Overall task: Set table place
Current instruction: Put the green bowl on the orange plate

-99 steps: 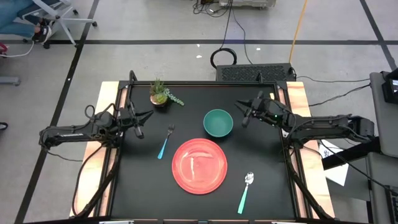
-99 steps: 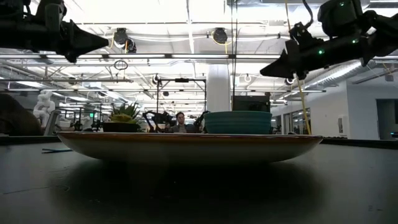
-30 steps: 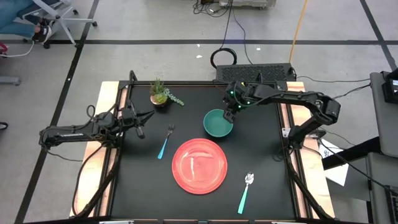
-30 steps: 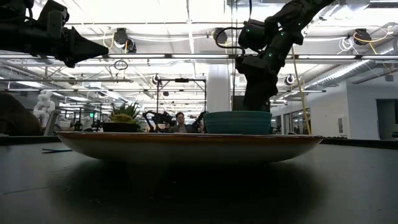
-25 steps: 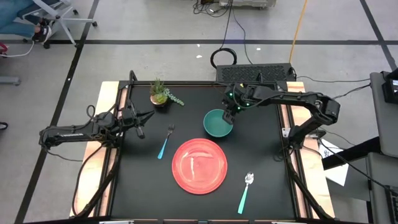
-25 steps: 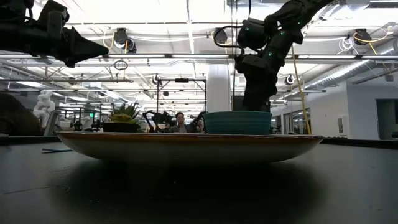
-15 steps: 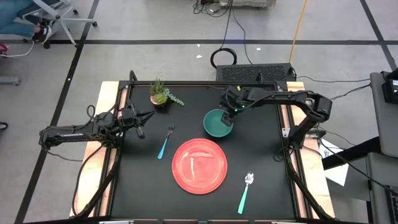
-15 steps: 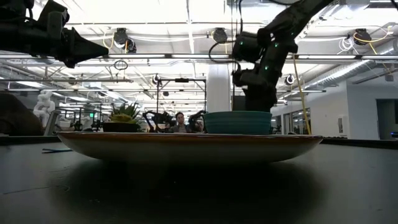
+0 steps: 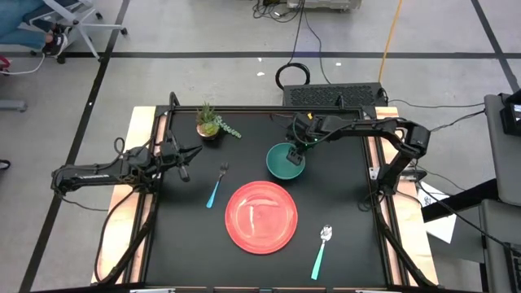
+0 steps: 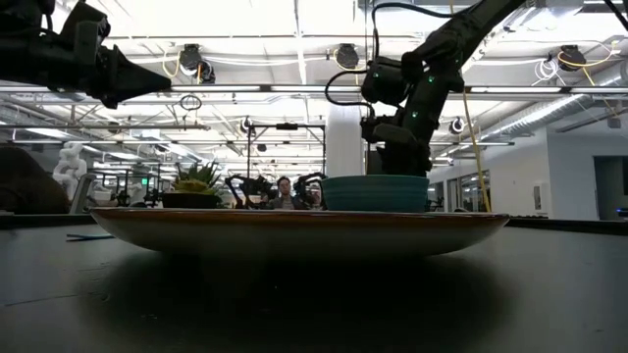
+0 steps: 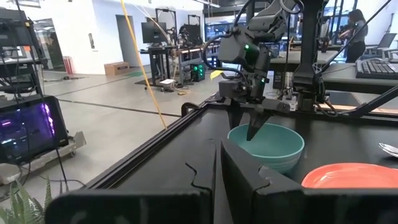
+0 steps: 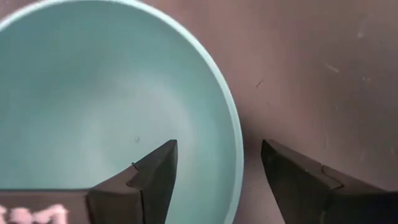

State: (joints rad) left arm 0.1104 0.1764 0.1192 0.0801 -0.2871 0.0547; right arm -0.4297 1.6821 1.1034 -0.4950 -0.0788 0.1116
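Note:
A teal bowl (image 9: 283,162) stands on the black table (image 9: 346,203), far of a red plate (image 9: 260,216). My right gripper (image 9: 298,154) is open and slants down over the bowl's far-right rim. In the right wrist view one finger (image 12: 149,177) stands over the bowl's (image 12: 93,93) inside and the other (image 12: 298,180) outside it. No contact shows. A fork (image 9: 216,185) lies left of the plate, a spoon (image 9: 321,251) at its near right. My left gripper (image 9: 186,161) hovers shut and level above the table's left part.
A small potted plant (image 9: 210,122) stands at the far left of the table. Pale wooden strips (image 9: 142,163) run along both short sides. People show in the room beyond the table in the low view and the left wrist view.
My right gripper has sunk toward the bowl's far-right rim and tipped a little further down, with its fingers staying apart. The bowl, plate, fork and spoon have kept their places.

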